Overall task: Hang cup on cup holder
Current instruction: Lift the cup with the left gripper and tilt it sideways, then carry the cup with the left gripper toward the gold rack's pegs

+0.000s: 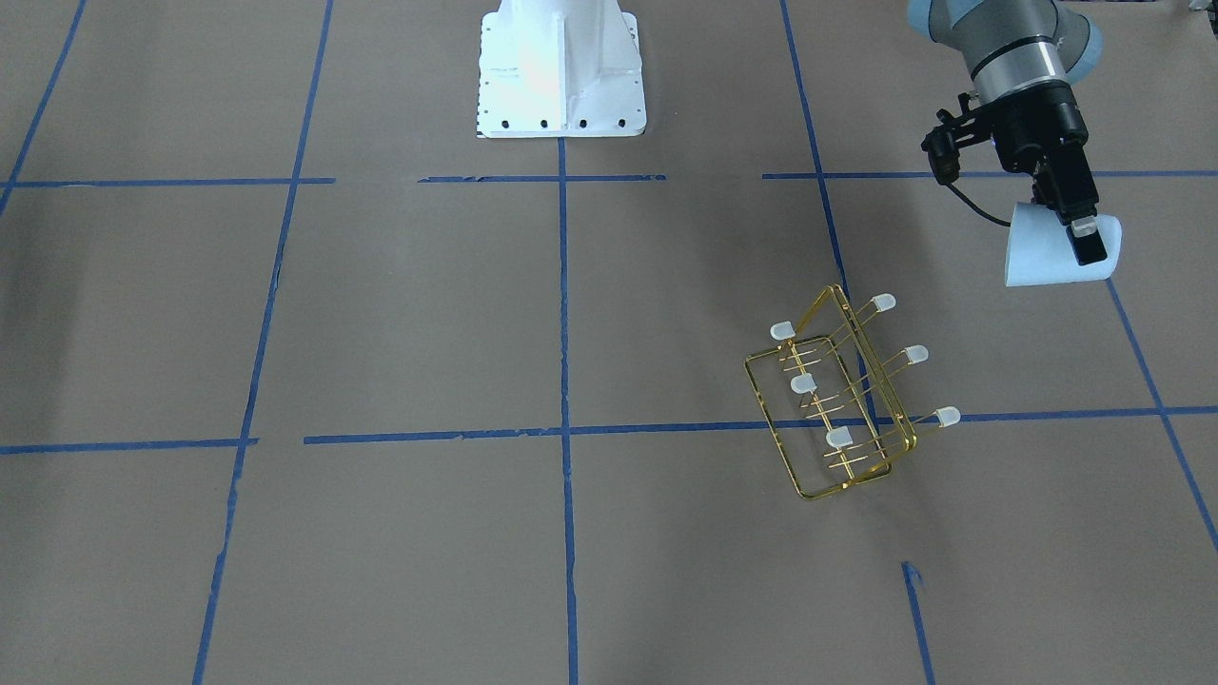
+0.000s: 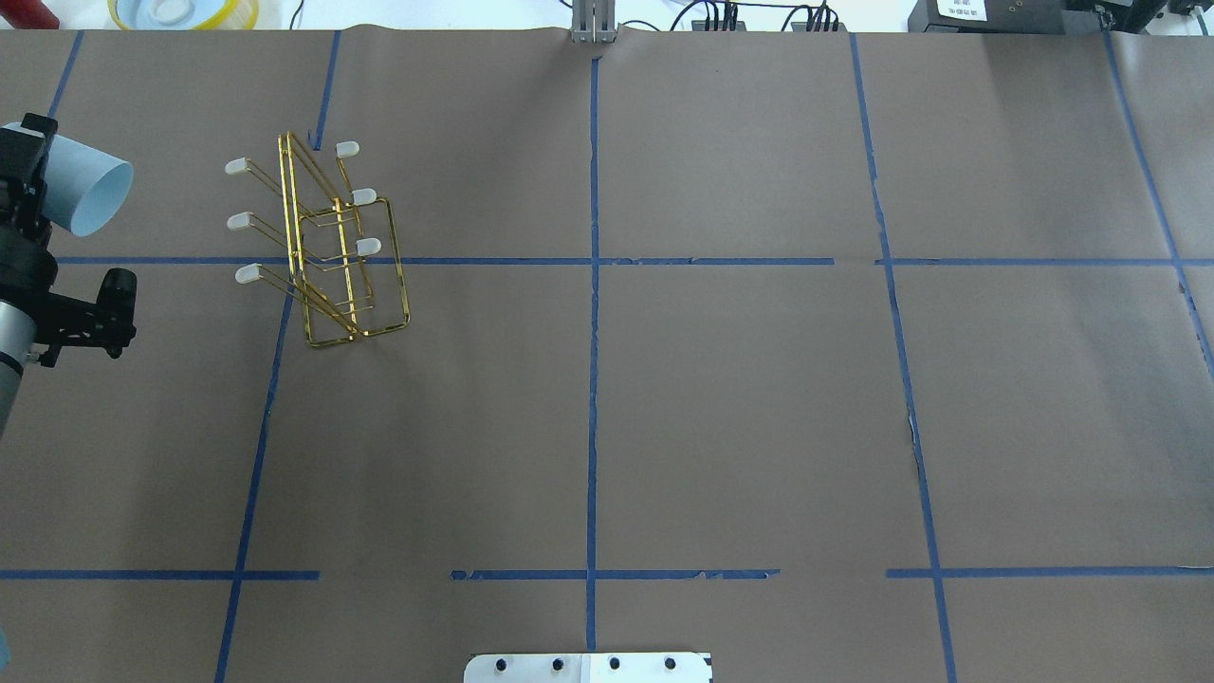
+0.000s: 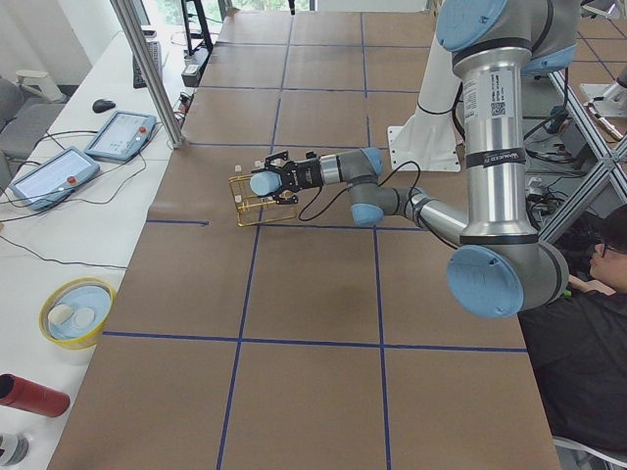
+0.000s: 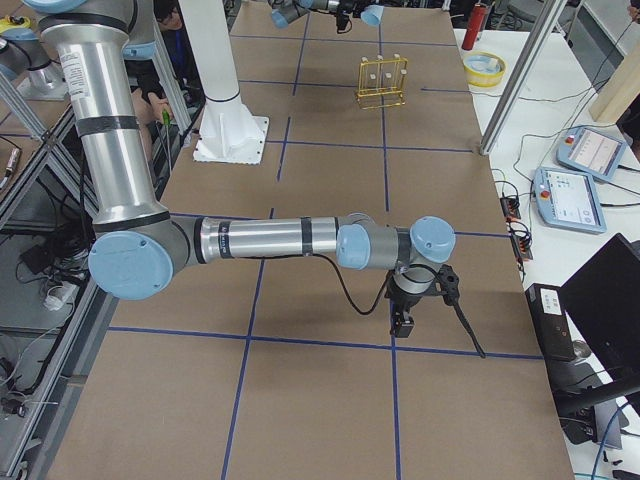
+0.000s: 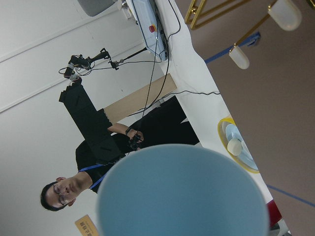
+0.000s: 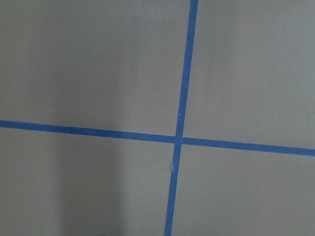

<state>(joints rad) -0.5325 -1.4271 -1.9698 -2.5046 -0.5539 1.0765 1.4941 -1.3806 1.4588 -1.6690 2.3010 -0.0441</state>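
Note:
The cup [image 1: 1042, 257], a small pale blue tumbler, is held on its side above the table in my left gripper [image 1: 1073, 233], which is shut on its wall. It also shows in the overhead view [image 2: 87, 194], with its open mouth turned toward the rack, and fills the lower middle of the left wrist view [image 5: 182, 196]. The cup holder [image 1: 804, 383], a gold wire rack with white-capped prongs, stands on the table [image 2: 369, 246], apart from the cup. My right gripper [image 4: 405, 322] shows only in the exterior right view, low over the table, and I cannot tell whether it is open or shut.
The robot's white base [image 1: 561, 71] stands at the table's robot side. A yellow bowl [image 2: 185, 11] and a red cylinder [image 3: 34, 395] lie off the table's far left corner. Teach pendants [image 3: 122, 132] and an operator [image 5: 74, 187] are beyond the far edge.

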